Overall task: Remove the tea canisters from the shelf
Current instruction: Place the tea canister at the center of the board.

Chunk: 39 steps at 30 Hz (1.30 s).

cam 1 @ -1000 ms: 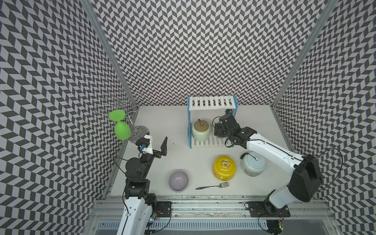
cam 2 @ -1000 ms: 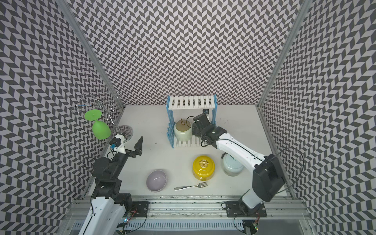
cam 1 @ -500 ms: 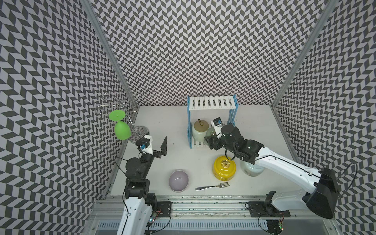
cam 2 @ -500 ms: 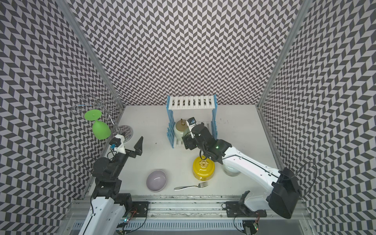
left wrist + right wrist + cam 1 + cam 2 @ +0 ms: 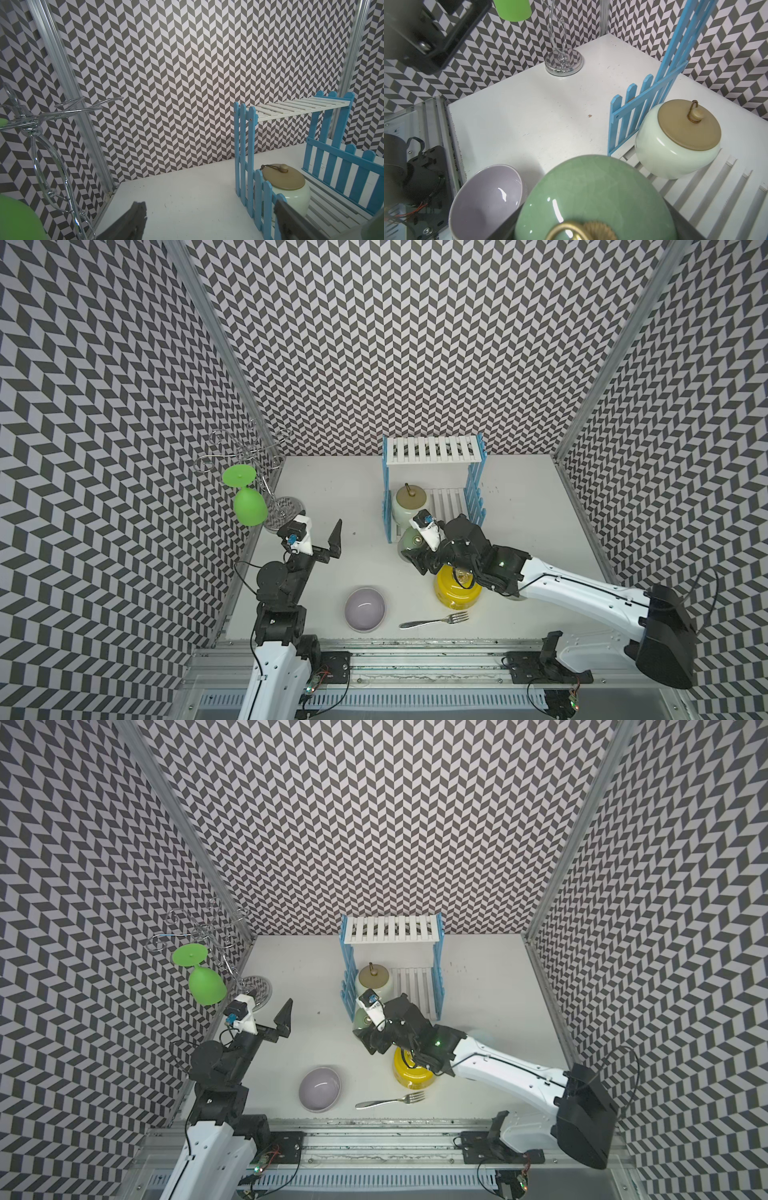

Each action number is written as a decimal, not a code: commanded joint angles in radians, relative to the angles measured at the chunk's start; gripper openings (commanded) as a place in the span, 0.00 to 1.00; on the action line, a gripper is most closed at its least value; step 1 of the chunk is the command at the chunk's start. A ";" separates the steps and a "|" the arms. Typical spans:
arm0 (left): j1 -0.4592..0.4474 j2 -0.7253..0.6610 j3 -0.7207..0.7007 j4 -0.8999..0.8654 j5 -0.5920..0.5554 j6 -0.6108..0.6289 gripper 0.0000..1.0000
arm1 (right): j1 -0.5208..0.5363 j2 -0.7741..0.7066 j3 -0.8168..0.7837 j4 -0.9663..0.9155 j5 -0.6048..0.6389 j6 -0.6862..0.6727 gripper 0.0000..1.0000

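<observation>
My right gripper (image 5: 412,554) (image 5: 368,1038) (image 5: 593,228) is shut on the small grey-green canister (image 5: 406,539) (image 5: 360,1020) (image 5: 591,187), holding it just outside the front left corner of the shelf (image 5: 432,450) (image 5: 392,928) (image 5: 291,108) (image 5: 633,116). The cream canister with a tan lid (image 5: 409,504) (image 5: 374,982) (image 5: 291,191) (image 5: 679,141) stands on the lower tier's left side. The yellow canister (image 5: 455,593) (image 5: 411,1073) sits on the table under my right arm. The pale blue-white canister (image 5: 484,1038) is mostly hidden behind that arm. My left gripper (image 5: 318,537) (image 5: 266,1017) (image 5: 209,220) hangs open and empty, left of the shelf.
A lilac bowl (image 5: 365,609) and a fork (image 5: 434,620) lie near the table's front edge. A green goblet (image 5: 248,504) hangs upside down from a chrome wire stand (image 5: 249,448) at the back left. Patterned walls close in three sides.
My right arm has drawn back out of the shelf's lower tier toward the front left, bringing the grey-green canister with it. The left arm has not moved.
</observation>
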 commanded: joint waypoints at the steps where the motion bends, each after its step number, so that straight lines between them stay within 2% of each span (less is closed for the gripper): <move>1: -0.004 0.000 0.010 0.024 0.007 0.001 1.00 | 0.008 0.019 -0.011 0.180 -0.215 -0.172 0.45; 10: -0.001 -0.002 0.010 0.024 0.007 -0.001 1.00 | 0.014 0.095 -0.046 0.171 -0.330 -0.292 0.44; 28: 0.001 -0.008 0.007 0.029 0.002 0.007 1.00 | 0.016 0.246 -0.014 0.110 -0.364 -0.375 0.45; 39: 0.004 -0.008 0.008 0.021 0.003 0.008 1.00 | 0.023 0.287 -0.001 0.092 -0.304 -0.367 0.49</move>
